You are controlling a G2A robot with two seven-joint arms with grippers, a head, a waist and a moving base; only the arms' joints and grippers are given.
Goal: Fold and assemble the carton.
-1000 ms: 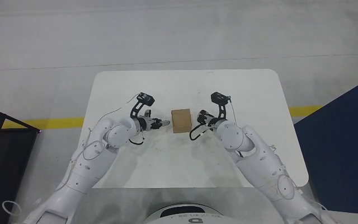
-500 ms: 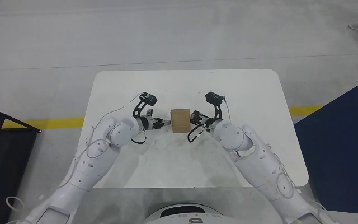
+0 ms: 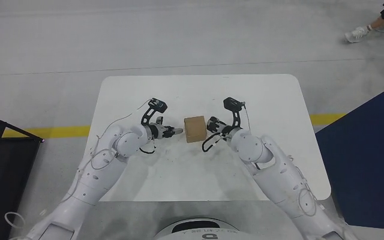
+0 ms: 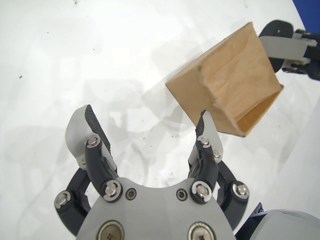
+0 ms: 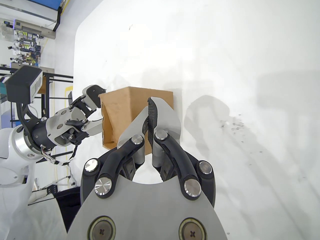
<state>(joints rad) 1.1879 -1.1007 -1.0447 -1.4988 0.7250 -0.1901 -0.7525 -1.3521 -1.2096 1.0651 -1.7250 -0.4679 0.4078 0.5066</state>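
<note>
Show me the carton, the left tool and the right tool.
carton (image 3: 194, 128), top view, middle of its upper face.
left tool (image 4: 146, 111), left wrist view, midway between its open fingertips.
right tool (image 5: 150, 101), right wrist view, where its shut fingertips meet.

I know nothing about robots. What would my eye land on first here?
Probably the small brown cardboard carton in the middle of the white rounded table, with one end gaping open. Next come the robot's two grasping parts flanking it: the left end effector is spread open beside the carton, and the right end effector is shut, close at its opposite side.
</note>
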